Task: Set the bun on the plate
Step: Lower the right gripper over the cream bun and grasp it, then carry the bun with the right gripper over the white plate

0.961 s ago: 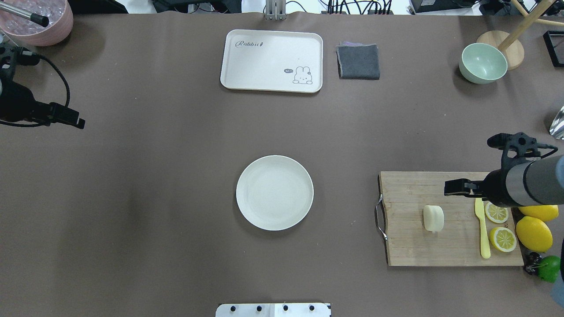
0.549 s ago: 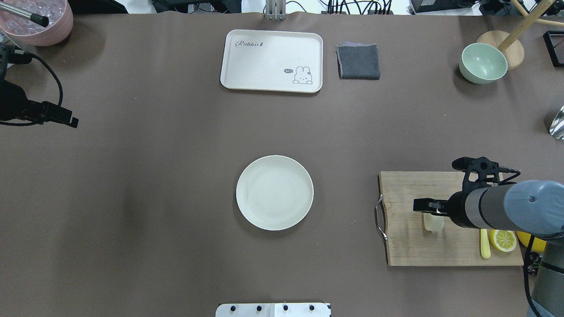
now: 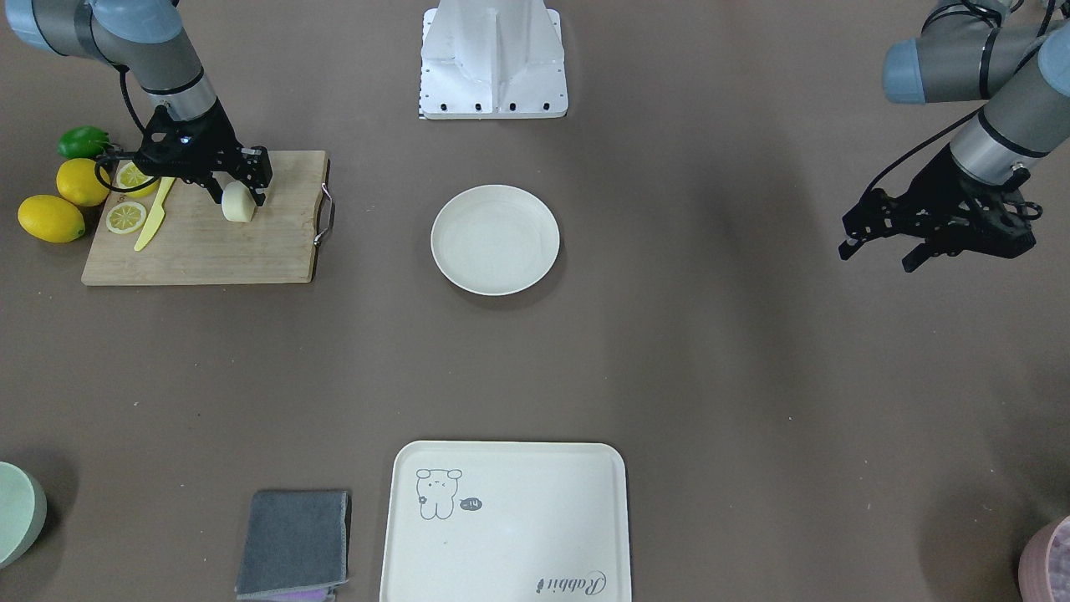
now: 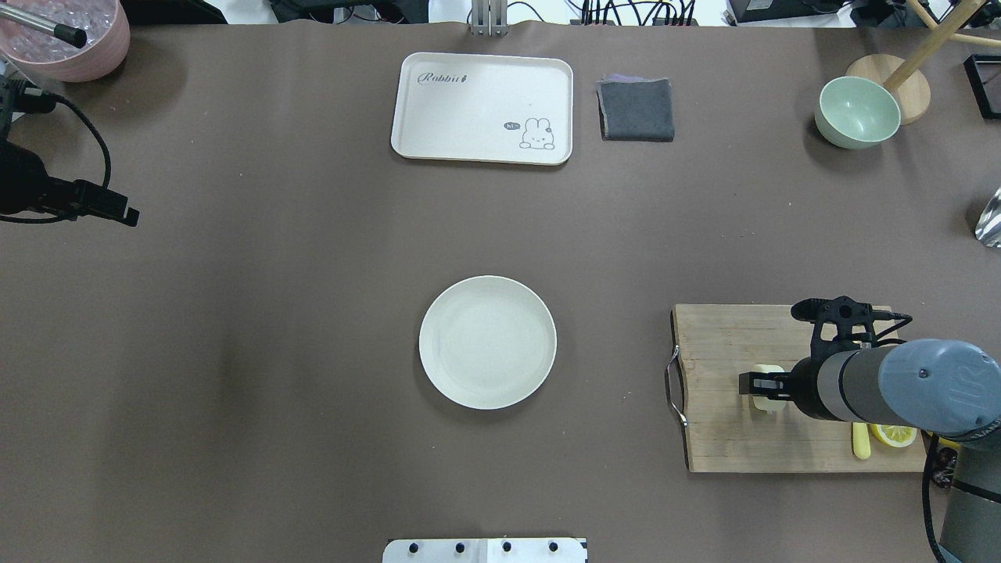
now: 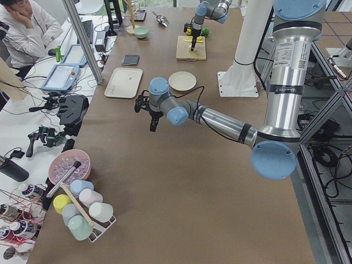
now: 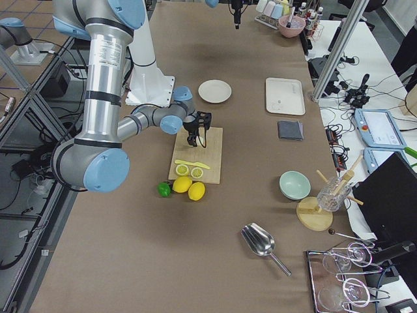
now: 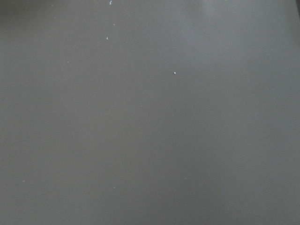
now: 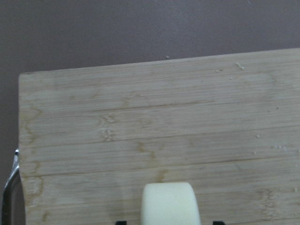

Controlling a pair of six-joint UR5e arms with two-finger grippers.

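Note:
The bun (image 4: 767,367), a small pale cream lump, lies on the wooden cutting board (image 4: 723,438) at the table's right. My right gripper (image 4: 757,385) is open and low over it, with one jaw on each side. The right wrist view shows the bun (image 8: 171,204) at the bottom centre, and a dark fingertip (image 8: 121,222) stands a small gap away from it. The front view shows the same straddle of the bun (image 3: 238,205). The round off-white plate (image 4: 487,342) sits bare at the table's middle. My left gripper (image 3: 876,257) hangs open far off at the left side, holding nothing.
On the board beside the bun lie a yellow knife (image 3: 150,221) and lemon slices (image 3: 125,217), with whole lemons (image 3: 50,217) just off its edge. At the back are a cream tray (image 4: 482,108), a grey cloth (image 4: 636,109), a green bowl (image 4: 857,112) and a pink bowl (image 4: 66,39).
My right arm swung from the board's back right over to the bun and came down around it. The left gripper drew back slightly toward the table's left edge.

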